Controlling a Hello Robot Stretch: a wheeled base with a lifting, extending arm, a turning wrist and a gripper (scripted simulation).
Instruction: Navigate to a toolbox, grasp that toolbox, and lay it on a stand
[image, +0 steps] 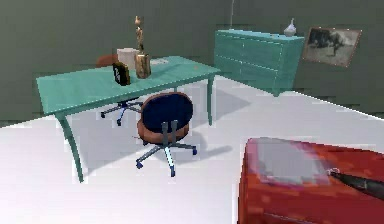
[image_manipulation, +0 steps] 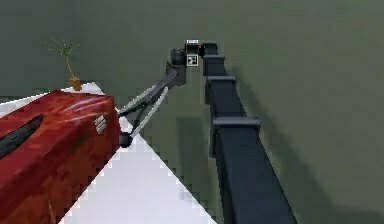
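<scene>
A large red toolbox (image_manipulation: 50, 140) with a dark handle on top is held up above the white floor (image_manipulation: 150, 190) at the arm side view's left. It shows again at the forward view's bottom right as a red toolbox (image: 300, 195). The dark arm (image_manipulation: 240, 150) rises from the bottom edge. From its far end the gripper (image_manipulation: 124, 132) reaches down and left, its fingertips at the toolbox's near end. It holds the toolbox.
A teal desk (image: 90, 90) stands left of centre with small items and a statuette on it. A blue and orange swivel chair (image: 165, 120) is in front, another behind. A teal dresser (image: 258, 55) lines the far wall. A potted plant (image_manipulation: 72, 70) stands behind the toolbox.
</scene>
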